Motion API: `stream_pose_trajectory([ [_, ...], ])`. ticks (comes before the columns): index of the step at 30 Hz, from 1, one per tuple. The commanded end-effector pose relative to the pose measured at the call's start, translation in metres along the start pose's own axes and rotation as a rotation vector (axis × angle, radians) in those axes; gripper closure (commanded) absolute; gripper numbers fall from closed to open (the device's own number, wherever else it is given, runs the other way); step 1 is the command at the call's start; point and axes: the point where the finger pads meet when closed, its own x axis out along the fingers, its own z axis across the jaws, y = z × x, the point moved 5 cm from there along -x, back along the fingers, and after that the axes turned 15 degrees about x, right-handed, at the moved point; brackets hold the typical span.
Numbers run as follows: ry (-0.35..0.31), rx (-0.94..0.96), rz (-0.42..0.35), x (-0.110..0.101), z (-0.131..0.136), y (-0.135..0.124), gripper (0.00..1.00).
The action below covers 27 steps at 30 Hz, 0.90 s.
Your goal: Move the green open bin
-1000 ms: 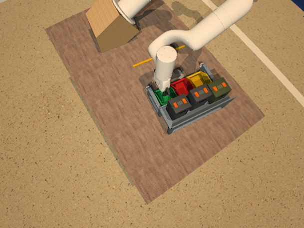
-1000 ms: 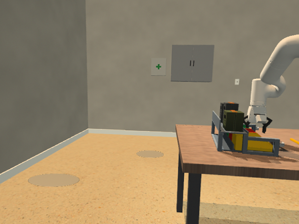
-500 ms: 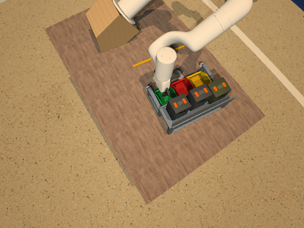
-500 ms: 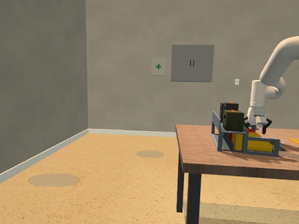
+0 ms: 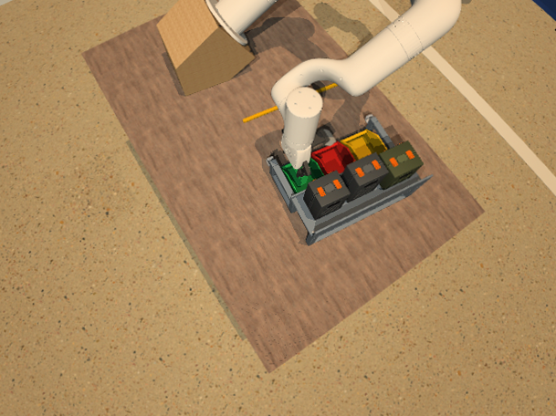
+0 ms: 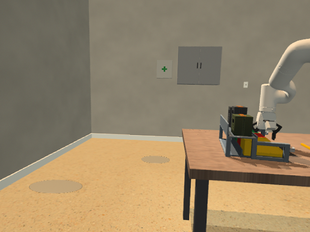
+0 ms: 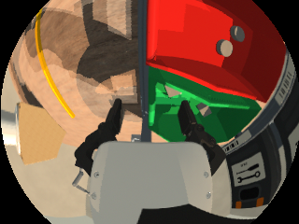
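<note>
Top view, left to right: a speckled floor surrounds the wooden table top. A wooden block stands near the arm's round base flange; the upper frame edge cuts off the arm behind it. A yellow strip lies on the table top, its middle hidden by the arm. The gripper is spread wide and grips nothing; from above, its housing obscures part of the fingers. The green open bin sits in the lower tier of the grey shelf. Its rear is concealed by a dark case. The red bin and the yellow bin follow in the row.

Exterior view, left to right: grey walls, a green-cross panel and a grey cabinet precede the table, which the right frame edge cuts off. The green bin is almost fully masked.

Wrist view: one finger is outside the shelf's front rail, the other over the green bin. Small grey parts are visible in that bin; their exact number is unclear.
</note>
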Motion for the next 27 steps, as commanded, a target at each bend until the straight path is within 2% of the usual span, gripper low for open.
stream_pose_trajectory([
  [1, -0.001, 0.000, 0.000, -0.0009, 0.0005, 0.0001, 0.00],
  [17, -0.001, 0.000, 0.000, -0.0016, 0.0005, 0.0001, 0.00],
  [18, -0.001, 0.000, 0.000, -0.0016, 0.0005, 0.0001, 1.00],
  [27, -0.001, 0.000, 0.000, -0.0016, 0.0005, 0.0001, 1.00],
])
